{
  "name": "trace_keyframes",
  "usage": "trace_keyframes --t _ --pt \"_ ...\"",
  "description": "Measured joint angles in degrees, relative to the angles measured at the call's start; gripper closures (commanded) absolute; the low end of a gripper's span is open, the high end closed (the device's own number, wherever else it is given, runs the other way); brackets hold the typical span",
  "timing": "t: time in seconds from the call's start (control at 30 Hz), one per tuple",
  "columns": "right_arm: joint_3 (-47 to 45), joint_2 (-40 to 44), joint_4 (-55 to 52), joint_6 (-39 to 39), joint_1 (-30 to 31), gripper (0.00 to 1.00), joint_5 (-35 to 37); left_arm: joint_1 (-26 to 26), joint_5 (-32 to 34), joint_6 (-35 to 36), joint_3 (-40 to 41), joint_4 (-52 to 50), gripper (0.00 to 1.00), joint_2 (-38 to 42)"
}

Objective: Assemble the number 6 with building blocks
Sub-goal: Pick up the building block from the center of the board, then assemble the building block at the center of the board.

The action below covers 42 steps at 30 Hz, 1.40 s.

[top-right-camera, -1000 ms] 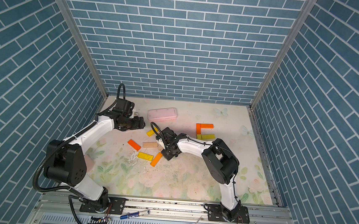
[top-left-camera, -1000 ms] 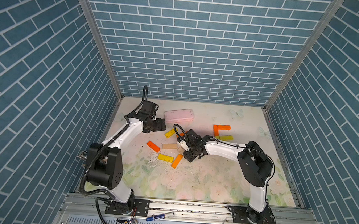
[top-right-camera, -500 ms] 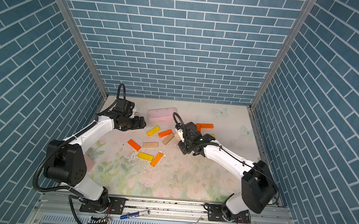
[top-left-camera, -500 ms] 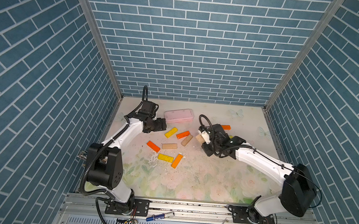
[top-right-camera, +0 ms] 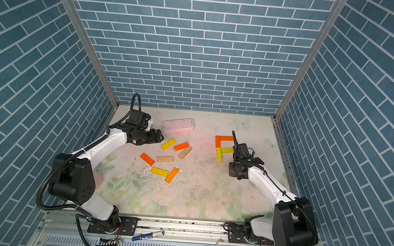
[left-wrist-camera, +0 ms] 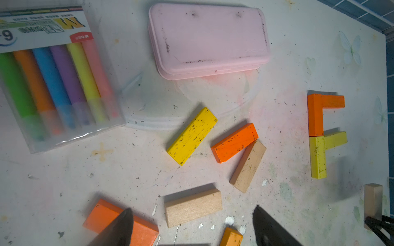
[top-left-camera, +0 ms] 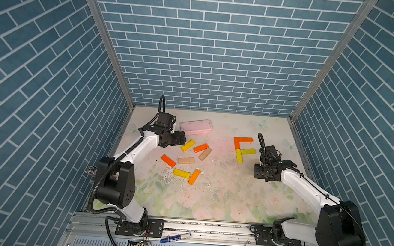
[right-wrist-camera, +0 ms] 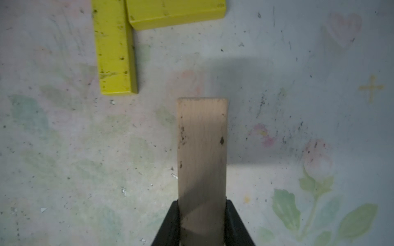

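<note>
**Clerk:** Entry one, right gripper (right-wrist-camera: 202, 205)?
**Checker:** Clamped on one tan bar (right-wrist-camera: 201, 144), pinched at one end; the free end points away from the jaws; whether it touches the table (top-left-camera: 221, 202) cannot be told.
**Clerk:** Position against the unfinished figure (top-left-camera: 237, 144)?
**Checker:** Figure is four bars, two orange and two yellow, laid in an F shape; the held bar is near the foot of the yellow upright (right-wrist-camera: 113, 53), apart from it, on the side where the yellow crossbar (right-wrist-camera: 177, 12) juts out.
**Clerk:** Entry two, left gripper (left-wrist-camera: 191, 208)?
**Checker:** Jaws wide, nothing between them; it hovers over seven loose bars (top-left-camera: 186, 160): two yellow, three orange, two tan; these are well apart from the figure.
**Clerk:** Sundries?
**Checker:** Pink case (top-left-camera: 196, 127) beyond the loose bars; clear pack of coloured sticks (left-wrist-camera: 53, 85) beside the case.
</note>
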<state>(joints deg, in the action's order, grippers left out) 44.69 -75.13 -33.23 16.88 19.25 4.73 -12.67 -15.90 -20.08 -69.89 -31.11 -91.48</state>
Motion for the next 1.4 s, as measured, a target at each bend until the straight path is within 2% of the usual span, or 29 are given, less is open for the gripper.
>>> trace_keyframes --t 0.57,1.4 --pt "11.1 -18.6 -3.7 0.6 -1.4 0.83 -2.0 -1.8 0.2 0.4 0.0 0.0 0.12 0.0" --pt "19.2 -27.1 -7.7 -5.0 -4.5 0.81 -4.2 -2.4 -1.1 0.5 0.0 0.0 0.12 0.0"
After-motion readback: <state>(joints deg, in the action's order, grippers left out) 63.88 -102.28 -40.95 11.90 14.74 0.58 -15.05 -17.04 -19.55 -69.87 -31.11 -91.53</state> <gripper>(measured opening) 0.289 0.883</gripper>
